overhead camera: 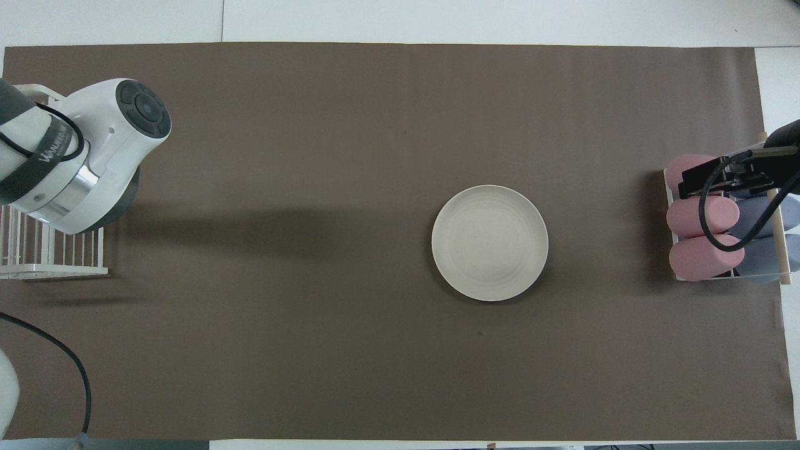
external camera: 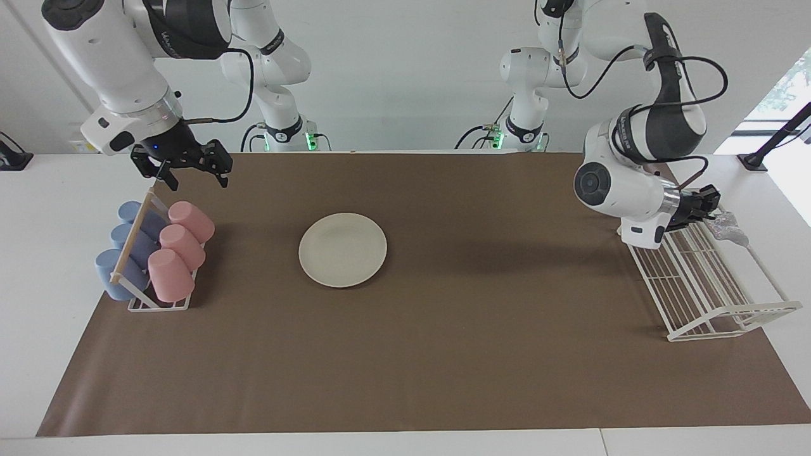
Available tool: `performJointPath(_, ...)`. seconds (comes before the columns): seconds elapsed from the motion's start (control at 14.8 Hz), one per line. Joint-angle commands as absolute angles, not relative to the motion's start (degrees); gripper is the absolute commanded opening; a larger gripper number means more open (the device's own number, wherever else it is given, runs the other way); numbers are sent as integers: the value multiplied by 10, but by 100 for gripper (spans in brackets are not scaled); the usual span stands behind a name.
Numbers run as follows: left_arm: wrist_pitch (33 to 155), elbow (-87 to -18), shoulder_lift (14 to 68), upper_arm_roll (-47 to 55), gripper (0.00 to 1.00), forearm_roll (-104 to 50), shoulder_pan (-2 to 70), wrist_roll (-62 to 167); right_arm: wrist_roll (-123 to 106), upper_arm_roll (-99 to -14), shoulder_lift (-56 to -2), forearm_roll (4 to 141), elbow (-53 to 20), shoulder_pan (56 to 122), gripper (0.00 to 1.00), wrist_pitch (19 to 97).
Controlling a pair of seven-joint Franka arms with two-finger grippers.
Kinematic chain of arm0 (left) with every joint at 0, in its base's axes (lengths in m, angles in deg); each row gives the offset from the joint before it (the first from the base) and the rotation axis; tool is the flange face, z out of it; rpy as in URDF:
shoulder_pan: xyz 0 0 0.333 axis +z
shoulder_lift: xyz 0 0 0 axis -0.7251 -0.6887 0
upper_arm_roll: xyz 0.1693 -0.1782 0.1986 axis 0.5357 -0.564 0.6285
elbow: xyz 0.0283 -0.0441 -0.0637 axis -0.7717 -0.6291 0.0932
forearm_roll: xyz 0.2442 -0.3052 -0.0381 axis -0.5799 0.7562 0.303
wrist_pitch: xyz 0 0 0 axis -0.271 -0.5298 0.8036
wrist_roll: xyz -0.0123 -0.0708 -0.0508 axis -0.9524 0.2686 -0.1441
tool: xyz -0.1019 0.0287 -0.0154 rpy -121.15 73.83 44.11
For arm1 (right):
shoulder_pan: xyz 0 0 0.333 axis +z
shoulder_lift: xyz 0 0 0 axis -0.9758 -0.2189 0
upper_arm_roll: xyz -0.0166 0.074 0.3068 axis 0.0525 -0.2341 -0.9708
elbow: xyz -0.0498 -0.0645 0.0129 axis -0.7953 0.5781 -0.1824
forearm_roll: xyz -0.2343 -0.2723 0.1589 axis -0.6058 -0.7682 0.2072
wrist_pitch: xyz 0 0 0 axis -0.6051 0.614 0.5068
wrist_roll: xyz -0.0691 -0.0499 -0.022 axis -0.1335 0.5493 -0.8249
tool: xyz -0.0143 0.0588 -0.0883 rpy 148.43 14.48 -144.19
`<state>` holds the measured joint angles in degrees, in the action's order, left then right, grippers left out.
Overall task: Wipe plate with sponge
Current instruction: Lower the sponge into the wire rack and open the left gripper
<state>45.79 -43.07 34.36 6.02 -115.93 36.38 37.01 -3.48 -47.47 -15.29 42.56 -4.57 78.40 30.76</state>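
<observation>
- Plate lies bare on the brown mat, left of centre in the facing view.
- Left gripper, right of frame over the white wire rack, has its fingers clamped on the sponge.
- Right gripper, upper left above the cup rack, fingers apart, holds nothing.

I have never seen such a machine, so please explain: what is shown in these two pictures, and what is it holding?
These are two robot arms at a table under a brown mat. One picture faces the robots; the other looks down from above them. On the mat lies a cream plate. A holder with pink and blue cups stands at the right arm's end, a white wire rack at the left arm's end. The left end effector, over the rack, is shut on a silvery sponge. The right end effector waits open above the cups, holding nothing.
</observation>
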Motion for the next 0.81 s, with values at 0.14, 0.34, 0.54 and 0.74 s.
performJointPath(0.14,482,-442,323,65,0,-1185,355,329,-9,-480,-147,419,-47,779,100,308)
performJointPath(0.34,521,-496,340,65,0,-1188,353,330,-10,-480,-147,421,-46,779,100,306)
performJointPath(0.54,513,-494,340,64,0,-1181,345,331,-9,-480,-147,422,-47,779,100,309)
performJointPath(0.74,513,-494,340,64,0,-1181,346,331,-8,-480,-147,422,-45,779,100,310)
